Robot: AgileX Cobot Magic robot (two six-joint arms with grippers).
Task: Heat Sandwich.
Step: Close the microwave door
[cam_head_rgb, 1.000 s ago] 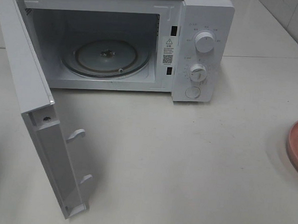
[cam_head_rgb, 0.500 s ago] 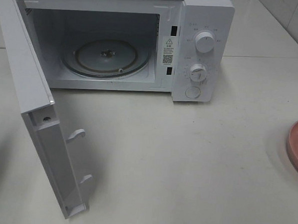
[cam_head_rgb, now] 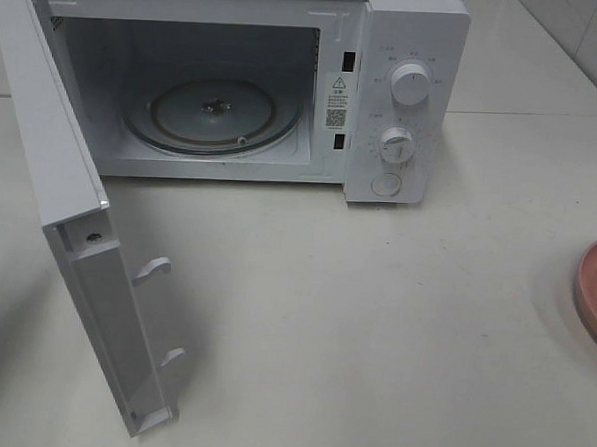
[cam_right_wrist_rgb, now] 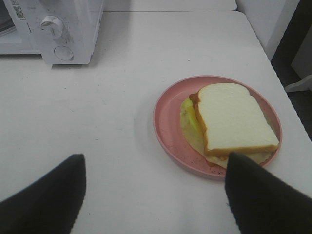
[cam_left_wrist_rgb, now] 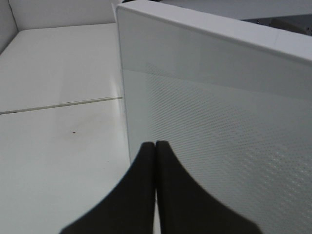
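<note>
On the white table [cam_head_rgb: 374,318] the microwave [cam_head_rgb: 286,83] stood with its door [cam_head_rgb: 77,242] swung wide open, and the round glass tray [cam_head_rgb: 212,117] inside had nothing on it. So I judged the first step was done: the door was open and ready.

My left gripper [cam_left_wrist_rgb: 155,151] was pinched tight shut with nothing in it, sitting just beside the outer face of that door. My right gripper [cam_right_wrist_rgb: 156,195] was spread wide and held nothing. It hung over the table near the pink plate [cam_right_wrist_rgb: 168,131].

I saw the sandwich [cam_right_wrist_rgb: 234,122] lying flat on that plate, well apart from the microwave, off to my right side.

Most of the job was left, I thought. I had not picked up the sandwich, put it on the glass tray, closed the door, or turned the knobs [cam_head_rgb: 410,86].
</note>
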